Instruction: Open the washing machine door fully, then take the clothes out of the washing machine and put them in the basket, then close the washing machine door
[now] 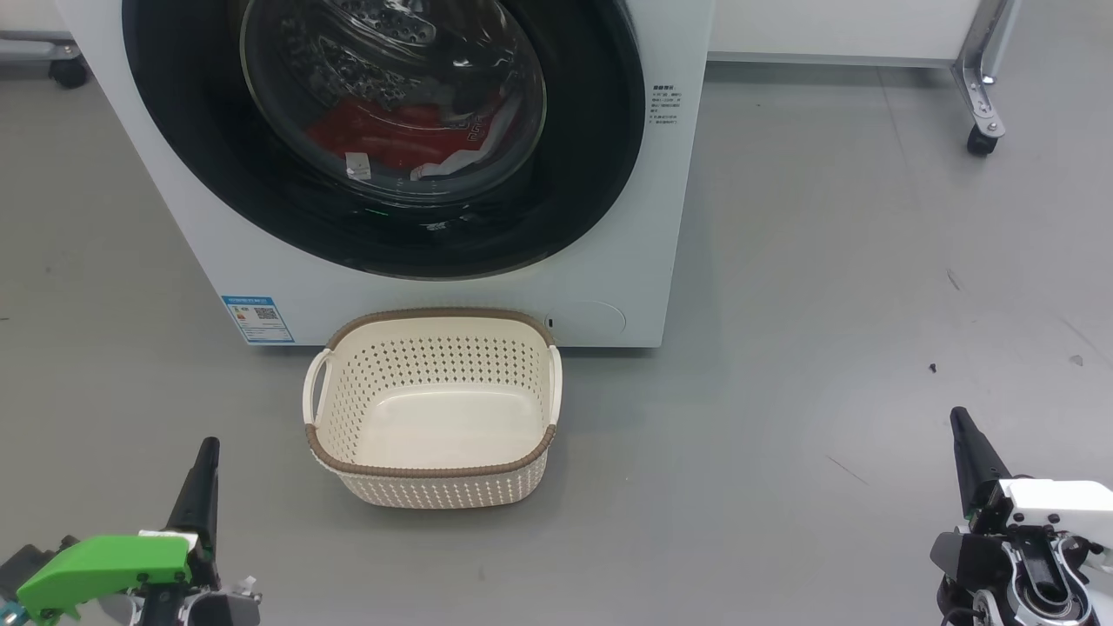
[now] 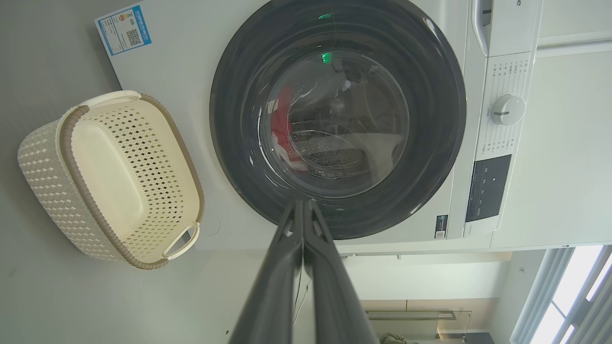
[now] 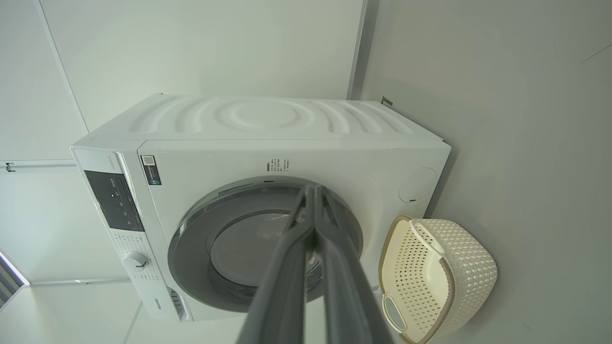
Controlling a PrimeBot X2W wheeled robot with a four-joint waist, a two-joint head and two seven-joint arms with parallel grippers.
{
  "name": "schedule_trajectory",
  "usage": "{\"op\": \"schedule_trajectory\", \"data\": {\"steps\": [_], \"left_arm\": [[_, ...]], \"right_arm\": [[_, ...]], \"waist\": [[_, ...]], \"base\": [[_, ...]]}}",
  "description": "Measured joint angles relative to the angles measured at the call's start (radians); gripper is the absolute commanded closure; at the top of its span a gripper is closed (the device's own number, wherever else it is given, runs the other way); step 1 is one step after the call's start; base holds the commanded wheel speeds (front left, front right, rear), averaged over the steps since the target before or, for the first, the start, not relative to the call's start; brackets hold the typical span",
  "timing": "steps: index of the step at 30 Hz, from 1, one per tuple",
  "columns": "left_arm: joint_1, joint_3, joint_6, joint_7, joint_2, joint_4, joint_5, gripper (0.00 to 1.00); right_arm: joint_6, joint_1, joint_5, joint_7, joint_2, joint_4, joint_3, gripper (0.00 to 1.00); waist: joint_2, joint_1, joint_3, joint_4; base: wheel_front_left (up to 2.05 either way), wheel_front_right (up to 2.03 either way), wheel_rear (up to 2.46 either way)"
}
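My left claw (image 1: 206, 452) and right claw (image 1: 962, 426) pinched shut, empty, I judge the washing machine door (image 1: 600, 156) ahead rigid and slick: hook its rim edge.

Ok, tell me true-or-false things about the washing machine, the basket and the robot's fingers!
The big round washing machine door with the glossy black rim is shut. True.
Red clothes fill the basket. False: the small cream perforated plastic basket is empty; the red clothes lie behind the door's glass.
The basket stands on the grey floor in front of the big white washing machine. True.
The left arm's fingers are spread wide. False: the left arm's long dark fingers are pressed together.
The right arm's long dark fingers are pressed together, holding nothing. True.
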Motion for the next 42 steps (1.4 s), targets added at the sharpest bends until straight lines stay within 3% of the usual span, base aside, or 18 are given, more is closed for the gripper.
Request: {"op": "schedule_trajectory", "data": {"steps": [6,7,13,42], "left_arm": [[0.001,-0.001,0.001,0.000,-0.001,0.006,0.001,1.00],[0.003,-0.001,0.001,0.000,-0.004,0.017,0.001,0.00],[0.037,-0.008,0.001,-0.001,-0.025,0.056,0.002,0.00],[0.037,-0.018,0.001,-0.103,-0.024,-0.003,0.076,0.00]], "right_arm": [[-0.001,0.003,0.000,0.000,0.002,0.005,0.000,1.00],[-0.001,0.009,0.000,0.000,0.006,0.014,0.000,0.00],[-0.001,0.056,-0.001,-0.001,0.030,0.053,0.004,0.00],[-0.001,0.054,-0.063,-0.099,0.025,0.013,0.063,0.00]], "waist": [[0.0000,0.0000,0.000,0.000],[0.0000,0.0000,0.000,0.000],[0.0000,0.0000,0.000,0.000],[0.0000,0.0000,0.005,-0.001]], "base": [[0.00,0.00,0.00],[0.00,0.00,0.00],[0.00,0.00,0.00],[0.00,0.00,0.00]]}}
